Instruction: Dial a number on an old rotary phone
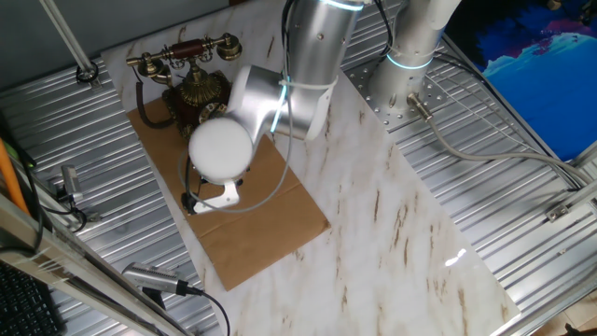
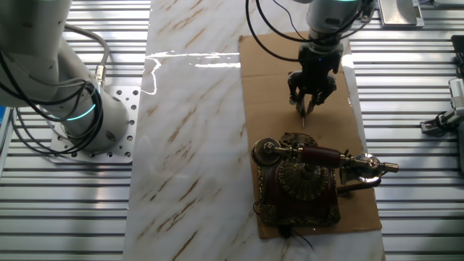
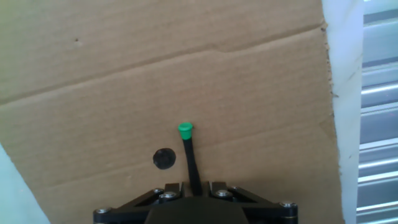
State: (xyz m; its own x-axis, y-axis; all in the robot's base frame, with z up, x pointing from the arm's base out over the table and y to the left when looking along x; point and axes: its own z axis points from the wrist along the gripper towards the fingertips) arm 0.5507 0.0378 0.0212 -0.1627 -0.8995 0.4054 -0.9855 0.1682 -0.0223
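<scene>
Hand (image 2: 313, 93): pinching stick (image 3: 188, 157), 12 o'clock of phone (image 2: 299, 181).
Risk: thin stick slips in dial (image 2: 303, 176), misdialling.

A white marble-patterned bench (image 1: 392, 233) with brown veining runs between ribbed metal surfaces on either side. A flat sheet of brown corrugated cardboard (image 1: 256, 219) lies directly on it, creased across its width, one long edge close to the bench's edge. The old rotary phone (image 2: 301, 181) stands on one end of the cardboard. On the ribbed metal beside the bench, the robot arm's square base plate (image 1: 396, 89) is bolted down.
</scene>
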